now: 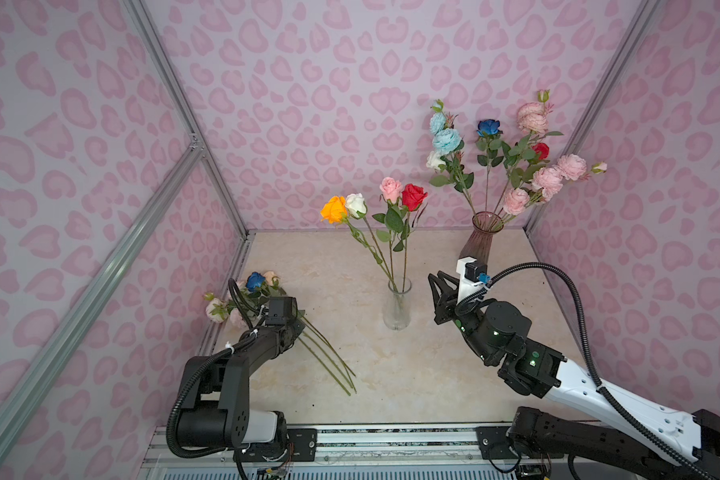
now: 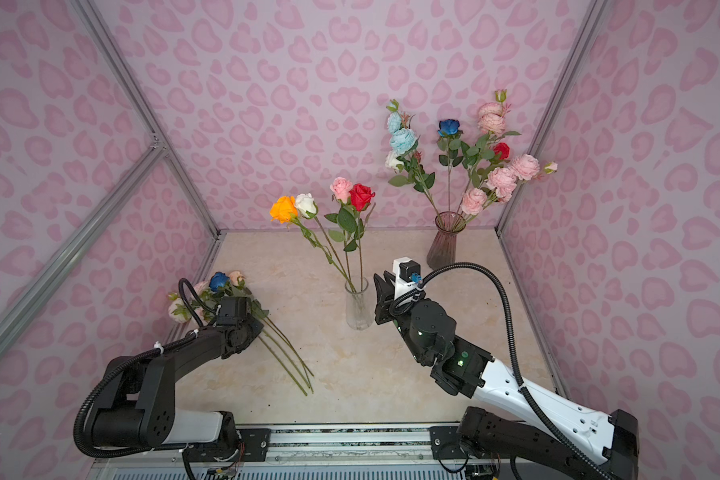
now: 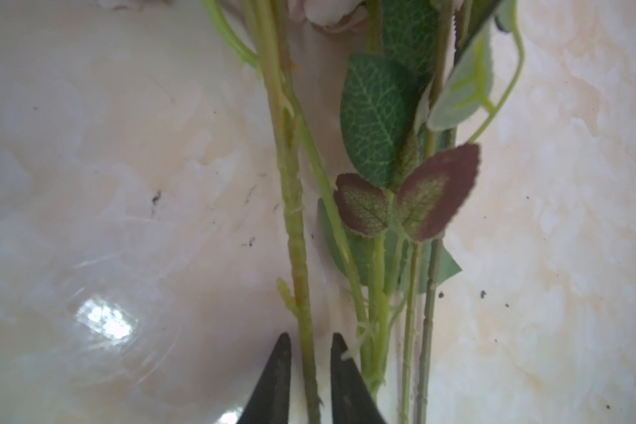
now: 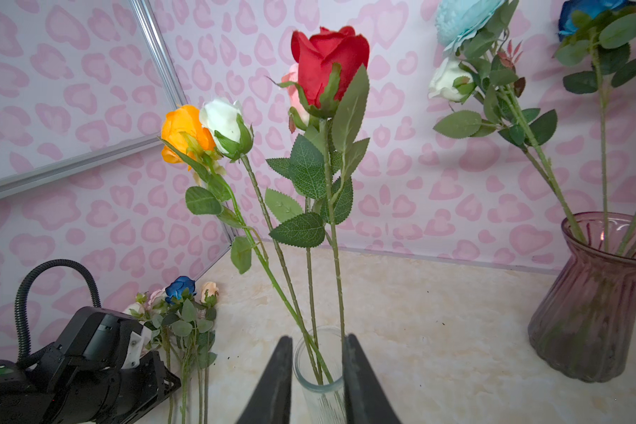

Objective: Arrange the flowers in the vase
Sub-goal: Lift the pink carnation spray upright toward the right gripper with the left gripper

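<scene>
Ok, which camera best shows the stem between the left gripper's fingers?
The left wrist view: one green stem passes through the open left gripper. In both top views the left arm hides that spot; only the stem ends show. The right wrist view shows the lying bunch, not the grip.

The left wrist view is soft throughout: flower heads [image 3: 331,14] run off its upper edge, and the left pincer [image 3: 310,343] shows only two tips at the lower edge, contact with the stem [image 3: 297,257] between them unclear. In both top views its wrist housing [image 1: 281,311] hides it. In the right wrist view the lower edge cuts the base off the clear vase [image 4: 318,367].
</scene>
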